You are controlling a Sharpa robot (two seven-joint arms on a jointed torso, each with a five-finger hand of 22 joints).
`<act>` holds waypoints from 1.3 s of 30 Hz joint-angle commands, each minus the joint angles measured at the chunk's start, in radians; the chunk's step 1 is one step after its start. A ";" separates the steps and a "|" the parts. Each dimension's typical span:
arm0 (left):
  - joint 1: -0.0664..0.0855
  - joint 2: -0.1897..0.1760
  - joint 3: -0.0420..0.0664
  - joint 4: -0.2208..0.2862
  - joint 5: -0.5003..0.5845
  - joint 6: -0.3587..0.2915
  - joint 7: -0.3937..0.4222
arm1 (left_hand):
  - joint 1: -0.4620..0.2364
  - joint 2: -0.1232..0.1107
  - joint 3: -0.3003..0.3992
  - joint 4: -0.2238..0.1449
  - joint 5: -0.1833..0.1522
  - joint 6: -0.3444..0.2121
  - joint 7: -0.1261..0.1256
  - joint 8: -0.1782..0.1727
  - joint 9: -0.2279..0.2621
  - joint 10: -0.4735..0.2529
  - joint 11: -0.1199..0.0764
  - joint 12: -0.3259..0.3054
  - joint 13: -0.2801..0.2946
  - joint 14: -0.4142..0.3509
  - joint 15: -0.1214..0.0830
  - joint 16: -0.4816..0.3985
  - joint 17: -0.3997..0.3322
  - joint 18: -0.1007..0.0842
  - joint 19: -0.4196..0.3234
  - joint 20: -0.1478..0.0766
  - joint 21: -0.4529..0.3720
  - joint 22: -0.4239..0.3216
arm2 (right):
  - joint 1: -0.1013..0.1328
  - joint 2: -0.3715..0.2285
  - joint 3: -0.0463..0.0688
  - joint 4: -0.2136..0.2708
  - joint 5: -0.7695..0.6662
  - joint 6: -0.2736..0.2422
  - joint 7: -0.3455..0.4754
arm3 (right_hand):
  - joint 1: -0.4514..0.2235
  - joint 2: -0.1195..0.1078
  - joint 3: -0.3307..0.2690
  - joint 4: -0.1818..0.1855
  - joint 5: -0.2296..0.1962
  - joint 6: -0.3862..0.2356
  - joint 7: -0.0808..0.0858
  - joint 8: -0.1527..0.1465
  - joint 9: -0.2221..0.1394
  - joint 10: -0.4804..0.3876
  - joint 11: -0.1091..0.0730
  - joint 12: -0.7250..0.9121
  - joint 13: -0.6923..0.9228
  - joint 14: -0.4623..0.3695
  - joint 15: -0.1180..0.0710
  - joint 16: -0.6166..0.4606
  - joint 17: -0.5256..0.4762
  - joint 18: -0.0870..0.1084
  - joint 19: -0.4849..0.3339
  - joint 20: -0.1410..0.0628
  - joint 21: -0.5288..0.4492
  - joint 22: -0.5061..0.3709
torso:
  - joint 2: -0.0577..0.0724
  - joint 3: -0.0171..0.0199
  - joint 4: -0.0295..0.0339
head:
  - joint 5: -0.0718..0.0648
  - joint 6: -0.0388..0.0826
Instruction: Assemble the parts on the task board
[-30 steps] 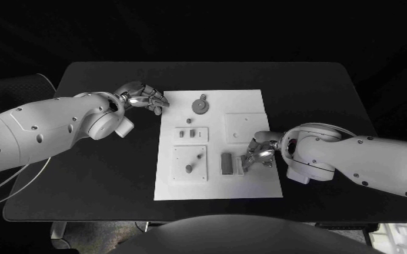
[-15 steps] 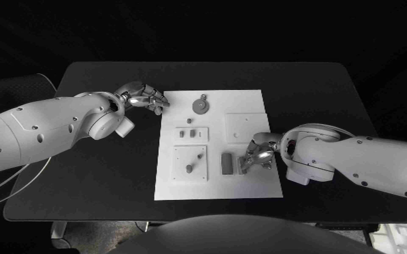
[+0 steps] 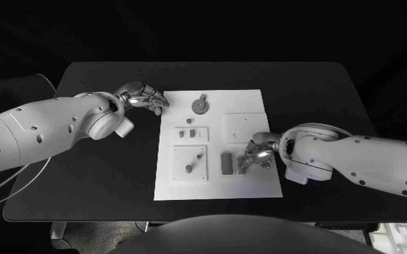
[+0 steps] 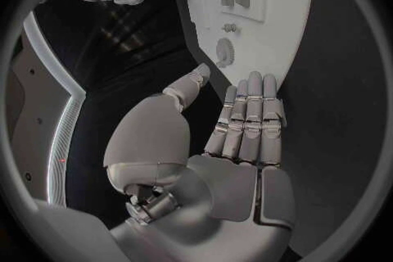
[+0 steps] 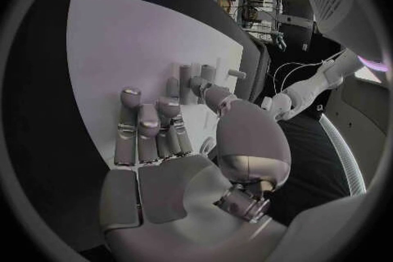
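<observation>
The right hand hovers low over the board, its fingers lying close together and curled, with the upright grey block just beyond their tips. They seem to hold a narrow grey piece beside it. The left hand rests at the board's far-left corner, fingers held straight and side by side, holding nothing, with the round disc a little ahead of the fingertips. Small pegs sit in the plates between the two hands.

The step in hand looks like the right hand setting a narrow grey piece into the slot beside the block. The next move likely calls for the fingers to settle the narrow piece in its slot and let go, without nudging the pegs nearby.
</observation>
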 commanded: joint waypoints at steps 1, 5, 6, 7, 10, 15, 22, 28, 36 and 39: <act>0.001 0.002 0.000 0.003 -0.002 0.009 0.005 | 0.001 -0.007 -0.002 0.001 -0.003 -0.006 0.001 0.006 -0.001 0.003 0.003 -0.005 0.001 0.007 -0.002 -0.007 0.002 0.008 0.001 -0.001 -0.004 0.001 | -0.001 0.001 0.000 0.000 0.003 0.009 0.009 | 0.000 -0.010 0.001 0.007 -0.005 -0.008 -0.001 -0.004 -0.001 -0.004 0.000 0.001 0.001 0.001 -0.008 -0.005 -0.002 0.015 -0.004 0.001 -0.004 0.012 | 0.000 -0.0003 0.0000 | 0.001 0.000; 0.001 0.001 0.000 0.003 -0.002 0.009 0.005 | 0.001 -0.007 -0.002 0.001 -0.003 -0.006 0.001 0.006 -0.001 0.003 0.003 -0.005 0.001 0.007 -0.002 -0.007 0.002 0.008 0.001 -0.001 -0.005 0.001 | -0.001 0.003 0.000 -0.001 0.009 0.012 0.010 | 0.000 -0.016 0.001 0.015 -0.006 -0.011 0.000 -0.005 -0.002 -0.006 0.001 0.001 0.001 0.000 -0.009 -0.005 -0.002 0.015 -0.005 0.001 -0.004 0.012 | 0.000 -0.0003 -0.0001 | 0.001 0.000; 0.001 0.002 0.000 0.003 -0.002 0.009 0.005 | 0.001 -0.007 -0.002 0.001 -0.003 -0.006 0.001 0.006 -0.001 0.003 0.003 -0.005 0.001 0.007 -0.002 -0.007 0.002 0.008 0.001 -0.001 -0.005 0.001 | -0.001 0.003 0.000 -0.001 0.011 0.012 0.010 | -0.001 -0.018 0.001 0.018 -0.006 -0.011 0.001 -0.005 -0.002 -0.006 0.001 0.001 0.001 0.000 -0.009 -0.005 -0.002 0.015 -0.005 0.001 -0.004 0.012 | 0.000 -0.0004 -0.0001 | 0.001 0.000; 0.001 0.002 0.000 0.003 -0.002 0.009 0.005 | 0.001 -0.007 -0.002 0.001 -0.003 -0.006 0.001 0.006 -0.001 0.003 0.003 -0.005 0.001 0.007 -0.002 -0.007 0.002 0.008 0.001 -0.001 -0.005 0.001 | -0.001 0.003 0.000 -0.001 0.011 0.012 0.010 | -0.001 -0.020 0.001 0.020 -0.006 -0.012 0.001 -0.005 -0.002 -0.007 0.001 0.001 0.001 -0.001 -0.009 -0.005 -0.002 0.015 -0.006 0.001 -0.004 0.012 | 0.000 -0.0003 0.0000 | 0.001 0.000; 0.001 0.002 0.000 0.003 -0.002 0.008 0.005 | 0.001 -0.007 -0.002 0.001 -0.003 -0.006 0.001 0.006 -0.001 0.003 0.003 -0.005 0.001 0.007 -0.002 -0.007 0.002 0.008 0.001 -0.001 -0.005 0.001 | -0.001 0.003 0.000 -0.001 0.011 0.012 0.011 | -0.002 -0.025 0.001 0.027 -0.006 -0.013 0.001 -0.006 -0.002 -0.008 0.002 0.001 0.001 -0.001 -0.009 -0.005 -0.002 0.015 -0.006 0.001 -0.004 0.012 | 0.000 -0.0003 0.0003 | 0.001 0.000; 0.001 0.001 0.000 0.004 -0.002 0.008 0.003 | 0.001 -0.007 -0.002 0.001 -0.003 -0.006 0.001 0.006 -0.001 0.003 0.003 -0.005 0.001 0.007 -0.002 -0.008 0.003 0.008 0.001 -0.001 -0.005 0.001 | -0.001 0.003 0.000 -0.001 0.011 0.009 0.012 | -0.005 -0.031 0.000 0.037 -0.006 -0.016 0.002 -0.006 -0.003 -0.009 0.003 0.001 0.002 -0.003 -0.010 -0.006 -0.002 0.015 -0.007 0.001 -0.005 0.012 | 0.000 -0.0004 -0.0001 | 0.002 0.000; 0.001 0.001 0.000 0.003 -0.003 0.007 0.003 | 0.001 -0.007 -0.002 0.001 -0.003 -0.006 0.001 0.006 -0.001 0.003 0.003 -0.005 0.001 0.007 -0.002 -0.008 0.003 0.008 0.002 -0.001 -0.005 0.001 | -0.001 -0.005 0.000 0.000 -0.028 0.024 0.023 | 0.008 -0.034 0.002 0.035 -0.006 -0.019 0.003 -0.007 -0.003 -0.010 0.003 0.002 0.002 -0.003 -0.011 -0.005 -0.002 0.015 -0.007 -0.001 -0.004 0.013 | 0.000 0.0000 -0.0002 | 0.001 0.000; 0.001 0.001 0.000 0.003 -0.003 0.007 0.004 | 0.001 -0.007 -0.002 0.001 -0.003 -0.006 0.001 0.006 -0.001 0.003 0.003 -0.005 0.001 0.008 -0.002 -0.008 0.003 0.008 0.002 -0.001 -0.005 0.001 | -0.001 -0.006 0.000 0.004 -0.050 0.064 0.030 | 0.058 -0.041 -0.008 -0.013 -0.006 -0.019 0.002 -0.002 0.000 -0.012 0.003 0.006 0.003 -0.004 -0.012 -0.002 -0.001 0.015 -0.010 -0.002 0.000 0.015 | 0.000 0.0002 -0.0004 | 0.000 0.000; 0.001 0.001 0.000 0.003 -0.003 0.009 0.004 | 0.002 -0.007 -0.002 0.001 -0.003 -0.006 0.001 0.006 -0.001 0.003 0.003 -0.005 0.001 0.008 -0.002 -0.009 0.004 0.008 0.002 -0.001 -0.005 0.002 | -0.009 0.006 0.000 -0.005 -0.094 0.069 0.026 | 0.093 -0.027 -0.013 -0.058 -0.006 -0.013 0.000 0.006 0.003 -0.012 0.000 0.008 0.003 -0.005 -0.010 0.000 -0.001 0.015 -0.011 0.000 0.001 0.015 | 0.000 0.0001 0.0002 | -0.002 0.000; 0.001 0.000 0.000 0.003 -0.003 0.009 0.003 | 0.002 -0.007 -0.002 0.001 -0.003 -0.006 0.000 0.006 -0.001 0.003 0.003 -0.005 0.001 0.008 -0.002 -0.009 0.004 0.008 0.002 -0.001 -0.005 0.002 | -0.016 0.010 0.000 -0.009 -0.095 0.062 0.023 | 0.091 -0.025 -0.015 -0.057 -0.006 -0.011 -0.001 0.007 0.003 -0.011 0.000 0.009 0.003 -0.004 -0.010 0.000 -0.002 0.015 -0.011 0.000 0.001 0.014 | 0.000 0.0000 0.0004 | 0.000 0.000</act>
